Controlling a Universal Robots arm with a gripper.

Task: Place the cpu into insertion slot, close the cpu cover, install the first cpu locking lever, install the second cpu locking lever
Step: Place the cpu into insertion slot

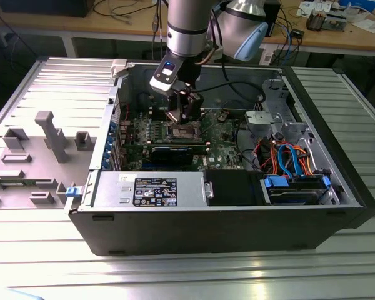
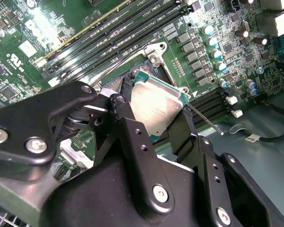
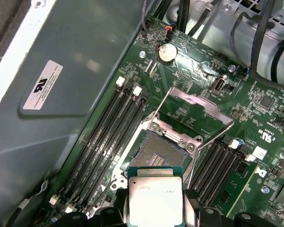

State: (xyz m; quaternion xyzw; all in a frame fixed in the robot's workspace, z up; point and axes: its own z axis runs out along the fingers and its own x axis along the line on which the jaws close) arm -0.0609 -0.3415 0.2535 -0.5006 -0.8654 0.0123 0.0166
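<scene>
Inside the open computer case [image 1: 237, 228] on the metal bench [image 1: 175, 275], the cpu [image 3: 154, 196], likely light, rigid and fragile, is gripped by opposite edges in the pincer [image 2: 154, 106], close above the uncovered insertion slot [image 3: 158, 153].

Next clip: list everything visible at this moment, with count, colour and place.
cpu: one, silvery top, held just above the insertion slot.
insertion slot: one, dark centre, on the green board, uncovered.
cpu cover: one, silvery frame, tilted up open at one edge of the slot.
memory slots: two banks, black, either side of the slot.
computer case: one, black, open, on the ribbed metal table.
power supply: one, grey, along the case's near wall.
cables: several, orange and blue, exterior view's right.
fixture tray: one, grey, exterior view's left.
hand: one, black, shut on the cpu.
</scene>
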